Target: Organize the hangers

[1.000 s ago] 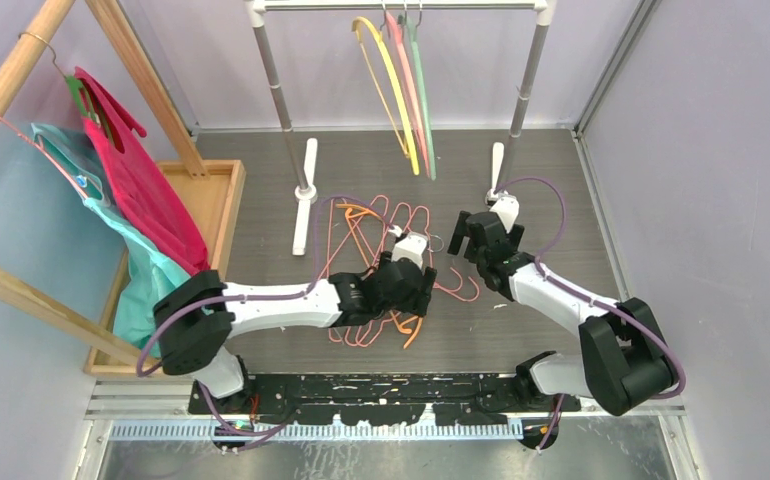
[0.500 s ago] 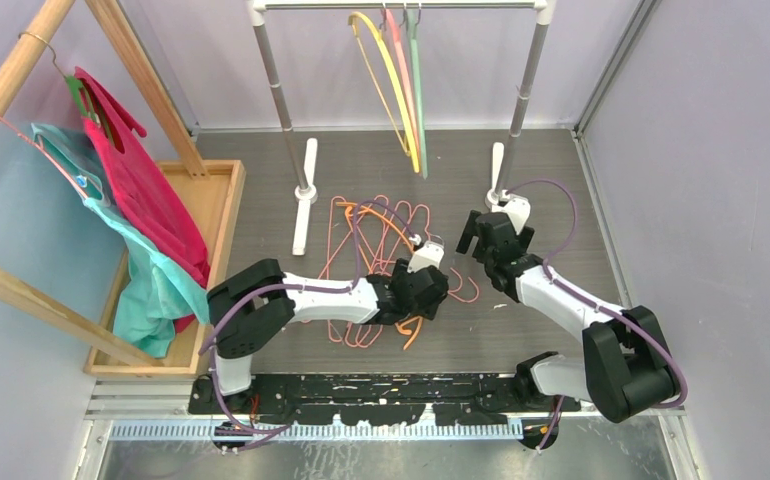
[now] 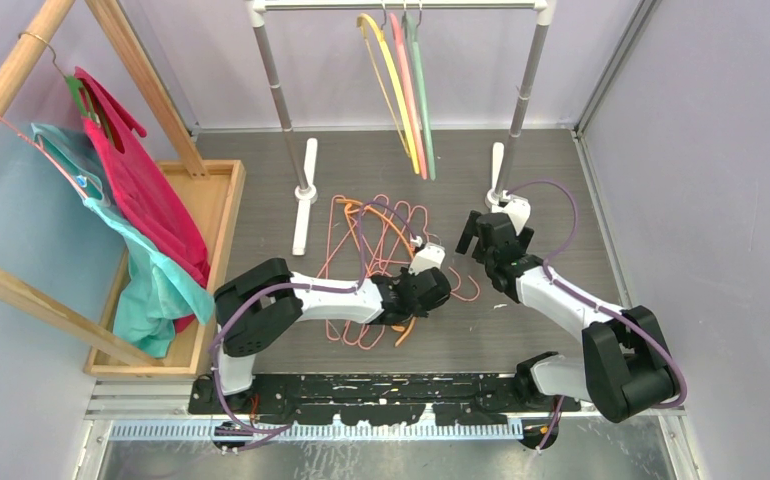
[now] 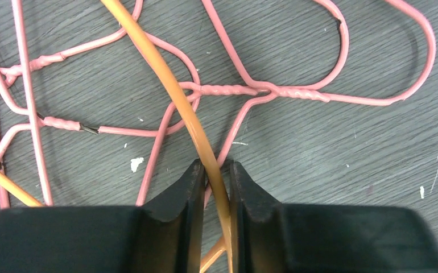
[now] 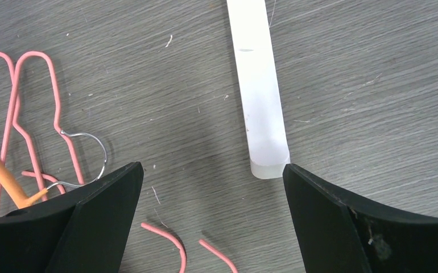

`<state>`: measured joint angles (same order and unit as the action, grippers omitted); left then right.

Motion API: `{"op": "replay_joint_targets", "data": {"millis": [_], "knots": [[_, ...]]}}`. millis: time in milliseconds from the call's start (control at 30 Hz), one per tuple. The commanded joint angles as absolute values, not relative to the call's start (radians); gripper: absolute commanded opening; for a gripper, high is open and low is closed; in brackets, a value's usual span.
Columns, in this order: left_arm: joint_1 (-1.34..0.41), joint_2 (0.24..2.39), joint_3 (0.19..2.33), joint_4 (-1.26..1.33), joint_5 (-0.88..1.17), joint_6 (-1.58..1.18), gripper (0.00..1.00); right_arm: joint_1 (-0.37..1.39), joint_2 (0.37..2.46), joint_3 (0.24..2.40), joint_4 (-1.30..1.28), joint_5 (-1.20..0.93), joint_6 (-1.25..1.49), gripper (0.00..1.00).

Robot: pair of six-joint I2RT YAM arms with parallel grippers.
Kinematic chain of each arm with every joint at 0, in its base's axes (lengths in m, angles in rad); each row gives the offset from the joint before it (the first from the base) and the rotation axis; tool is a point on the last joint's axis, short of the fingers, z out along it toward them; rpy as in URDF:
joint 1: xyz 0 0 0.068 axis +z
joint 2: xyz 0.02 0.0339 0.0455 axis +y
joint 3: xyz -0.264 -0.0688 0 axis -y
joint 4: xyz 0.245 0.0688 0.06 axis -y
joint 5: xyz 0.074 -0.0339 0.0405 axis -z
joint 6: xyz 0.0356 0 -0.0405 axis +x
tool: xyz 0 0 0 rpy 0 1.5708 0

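Observation:
Several pink wire hangers lie tangled on the grey floor with an orange hanger among them. My left gripper is low over the pile. The left wrist view shows that gripper shut on the orange hanger's bar, with pink wire hangers beneath it. My right gripper hovers just right of the pile; the right wrist view shows it open and empty over bare floor. A yellow hanger, a pink hanger and a grey-green hanger hang from the rail.
The rail's white feet flank the pile. A wooden tray sits at the left under a wooden frame carrying magenta and teal garments. Walls close in on the back and right.
My left gripper lowered onto the pile and closed on the orange hanger. The hangers on the rail swung slightly. The right arm barely moved.

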<state>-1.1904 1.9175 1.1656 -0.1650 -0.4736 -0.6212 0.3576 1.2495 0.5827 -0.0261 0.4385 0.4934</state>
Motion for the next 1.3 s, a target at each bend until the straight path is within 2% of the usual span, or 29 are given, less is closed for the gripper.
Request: {"op": "replay_joint_targets", "data": {"millis": [0, 100, 267, 533, 667, 933, 1267], "knots": [[-1.194, 1.897, 1.149, -0.164, -0.515, -0.623, 0.08, 0.354, 1.223, 0.580, 0.024, 0.443, 0.506, 1.00], [-1.193, 1.881, 1.148, -0.176, -0.522, -0.612, 0.00, 0.354, 1.227, 0.581, 0.026, 0.444, 0.506, 1.00], [-1.196, 1.807, 1.141, -0.234, -0.522, -0.581, 0.00, 0.354, 1.232, 0.581, 0.027, 0.445, 0.503, 1.00], [-1.171, 1.548, 1.043, -0.314, -0.542, -0.553, 0.00, 0.354, 1.235, 0.581, 0.031, 0.442, 0.503, 1.00], [-1.114, 1.428, 0.932, -0.244, -0.425, -0.598, 0.00, 0.354, 1.240, 0.579, 0.035, 0.431, 0.505, 1.00], [-1.083, 1.312, 0.851, -0.187, -0.372, -0.654, 0.00, 0.354, 1.227, 0.566, 0.033, 0.436, 0.505, 1.00], [-0.840, 1.032, 0.761, 0.141, -0.118, -0.754, 0.00, 0.354, 1.240, 0.568, 0.041, 0.416, 0.511, 1.00]]}}
